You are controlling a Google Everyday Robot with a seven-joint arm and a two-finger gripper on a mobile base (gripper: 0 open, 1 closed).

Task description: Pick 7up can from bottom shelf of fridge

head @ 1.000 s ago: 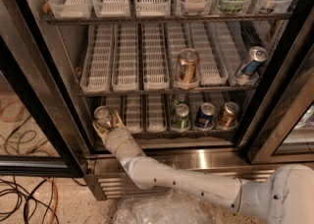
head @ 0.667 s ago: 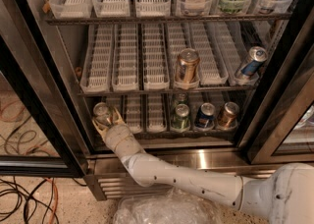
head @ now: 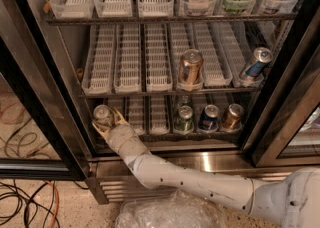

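Observation:
The 7up can [head: 102, 114], pale silver with a shiny top, is held just above the far left front of the fridge's bottom shelf [head: 150, 122], a rack of white slotted trays. My gripper [head: 108, 123] reaches in from the lower right on a white arm. Its yellowish fingers [head: 120, 118] sit on either side of the can and close on it. The can is slightly off the shelf. The fridge [head: 295, 97] has black door frames and a steel louvred base.
A green can [head: 185, 119], a blue can [head: 208, 117] and a copper can [head: 232, 116] stand at the right of the bottom shelf. A copper can [head: 190, 67] and a tilted blue can [head: 255, 63] are on the middle rack. A plastic bag [head: 170, 214] and cables [head: 20, 197] lie on the floor.
The gripper and the can have shifted slightly left and up; the arm has lifted the can a little.

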